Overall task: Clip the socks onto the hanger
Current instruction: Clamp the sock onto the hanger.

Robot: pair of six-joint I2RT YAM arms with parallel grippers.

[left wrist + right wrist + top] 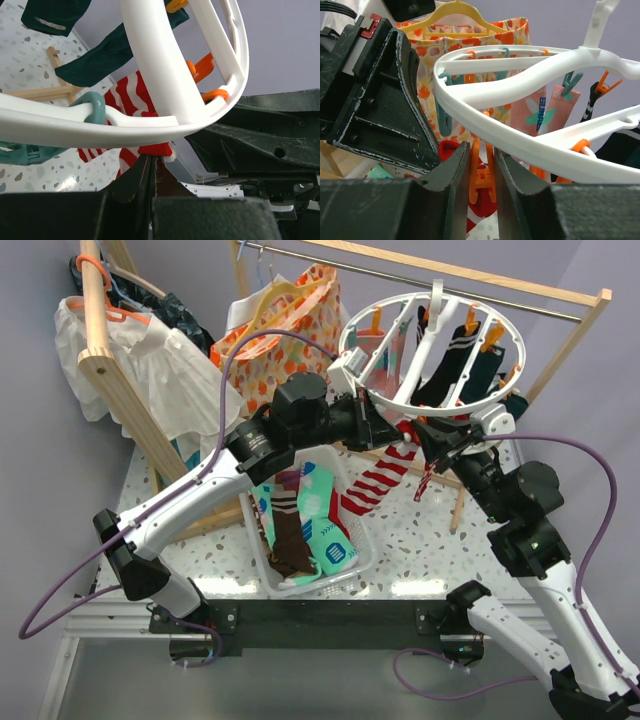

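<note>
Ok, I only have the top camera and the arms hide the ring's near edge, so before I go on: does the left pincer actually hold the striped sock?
Observer: Yes. The left pincer is shut on the red end of the striped sock, just under the hanger rim.
Operator: And the right one?
Observer: The right pincer has an orange clip between its fingers, with the sock's red fabric right beside it.

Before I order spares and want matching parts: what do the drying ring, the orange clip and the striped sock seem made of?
Drying ring: smooth white moulded plastic with a faint sheen. Orange clip: likely glossy plastic, with hard, crisp edges. Striped sock: soft knit fabric, matte; it folds and drapes.
</note>
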